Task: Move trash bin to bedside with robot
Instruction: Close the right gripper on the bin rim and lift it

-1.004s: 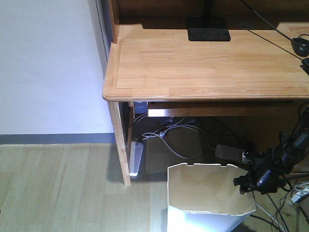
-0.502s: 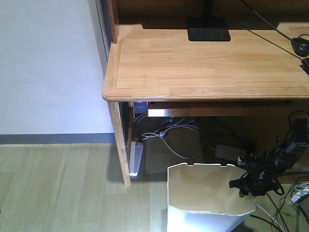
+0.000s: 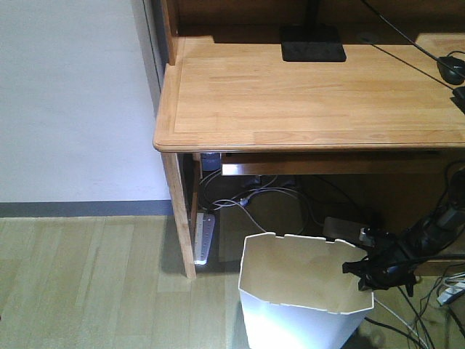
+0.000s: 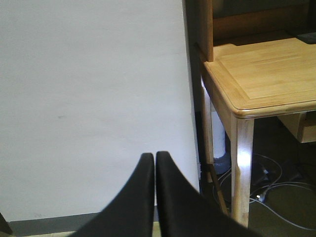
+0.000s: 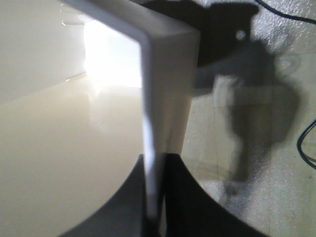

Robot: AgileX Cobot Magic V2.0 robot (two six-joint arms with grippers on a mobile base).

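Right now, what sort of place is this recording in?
Probably a home room or small office: a wooden desk with a power strip and loose cables under it, plank flooring, and a white trash bin held at its rim by the right tool.

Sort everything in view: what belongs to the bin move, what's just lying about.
Job: trash bin, its rim clamped by the right gripper; left gripper, shut on nothing. No bed in view.
Lying about: wooden desk, black stand base, power strip, cables under the desk.
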